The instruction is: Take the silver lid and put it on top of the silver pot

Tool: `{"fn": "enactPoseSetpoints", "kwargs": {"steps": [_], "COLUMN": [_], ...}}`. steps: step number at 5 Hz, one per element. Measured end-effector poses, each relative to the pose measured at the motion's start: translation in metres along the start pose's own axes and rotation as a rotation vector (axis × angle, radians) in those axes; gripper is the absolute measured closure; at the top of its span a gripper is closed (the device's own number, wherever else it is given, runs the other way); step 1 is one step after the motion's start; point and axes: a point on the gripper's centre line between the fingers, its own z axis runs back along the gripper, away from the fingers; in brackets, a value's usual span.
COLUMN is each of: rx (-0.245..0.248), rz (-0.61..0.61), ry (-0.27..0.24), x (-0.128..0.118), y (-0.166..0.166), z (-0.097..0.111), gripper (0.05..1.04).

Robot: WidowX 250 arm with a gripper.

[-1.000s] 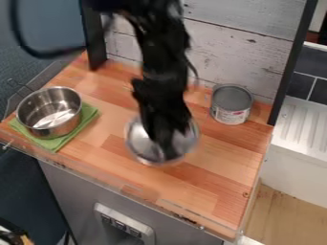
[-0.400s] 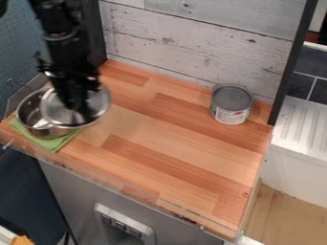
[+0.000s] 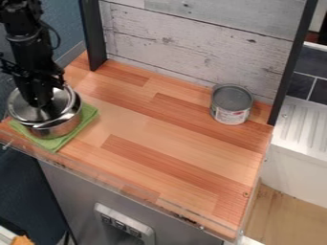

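At the left of the view my gripper points down, shut on the silver lid near its middle. The lid is over the silver pot, set off toward the pot's upper left, so part of the pot's lower right rim shows beyond the lid's edge. Whether lid and pot touch, I cannot tell. Under the pot lies a green cloth at the counter's left corner.
A grey-topped can stands at the back right of the wooden counter. Dark posts and a plank wall border the back, and a clear low edge runs along the front.
From mid-counter, the gripper has carried the lid left to the pot, moving a little farther left since the second frame. The pot and can have stayed in place.
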Motion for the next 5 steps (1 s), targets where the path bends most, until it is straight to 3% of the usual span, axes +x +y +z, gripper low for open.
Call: {"fn": "enactPoseSetpoints", "kwargs": {"steps": [1,4,5], "rx": [-0.013,-0.093,-0.099], "rz": [0.007,0.007,-0.004], "ry": [0.019,0.023,0.020], "x": [-0.001,0.000,0.003], "y": [0.003,-0.013,-0.018], "z": [-0.009,-0.010,-0.010], "gripper": [0.802,0.802,0.802]}}
